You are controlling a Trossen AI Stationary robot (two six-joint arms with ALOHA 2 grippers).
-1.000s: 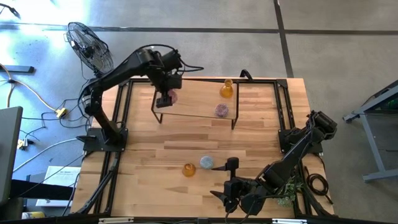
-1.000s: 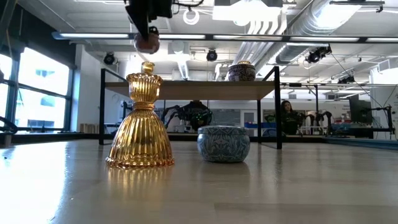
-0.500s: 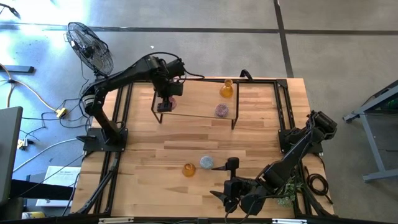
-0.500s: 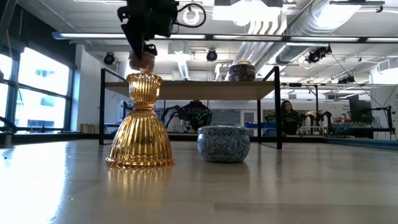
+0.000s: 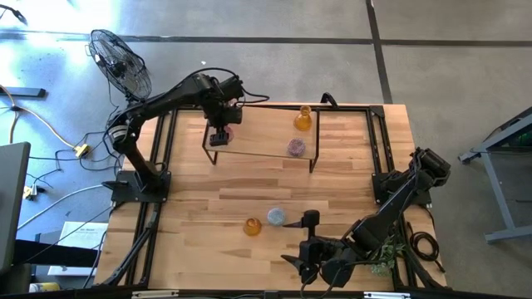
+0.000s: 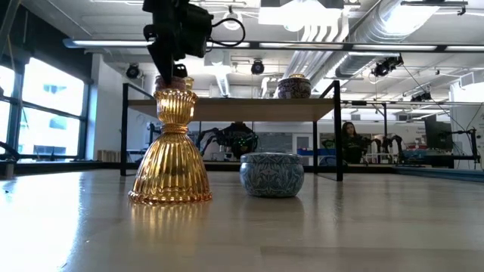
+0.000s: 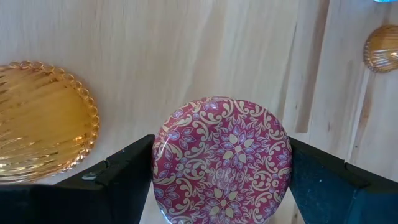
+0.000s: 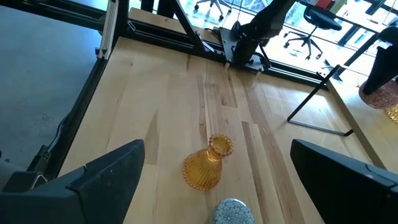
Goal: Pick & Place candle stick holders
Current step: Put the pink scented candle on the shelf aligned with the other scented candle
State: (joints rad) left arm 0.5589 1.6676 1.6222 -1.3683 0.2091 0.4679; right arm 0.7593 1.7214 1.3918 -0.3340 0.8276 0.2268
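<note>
My left gripper [image 5: 220, 135] is shut on the pink patterned round holder [image 7: 221, 158], low over the left end of the raised shelf [image 5: 262, 137]. An amber flask holder [image 7: 43, 118] stands on the shelf right beside it, hidden under the arm in the high view. Another amber holder [image 5: 303, 119] and the mauve holder [image 5: 296, 148] stand on the shelf's right part. A third amber holder [image 5: 253, 226] and the light blue holder [image 5: 276, 218] stand on the table near the front. My right gripper [image 5: 303, 242] waits open beside them. My left gripper pinches the pink holder by its round side wall [image 7: 163, 163], one finger [image 7: 127, 171] on each of two opposite sides. The fingers come from above, pointing down. The holder sits level, its top up. Whether its base rests on the shelf cannot be told.
The shelf stands on thin black legs [image 5: 313, 163] at the table's far side. A small green plant [image 5: 384, 254] sits by the right arm at the front right. A black frame [image 5: 378, 124] runs along the table's edges. A fan [image 5: 120, 62] stands on the floor.
My left gripper has gone down toward the shelf's left end with the pink holder, still shut on it and keeping it level. The holder now sits beside the amber holder on the shelf.
</note>
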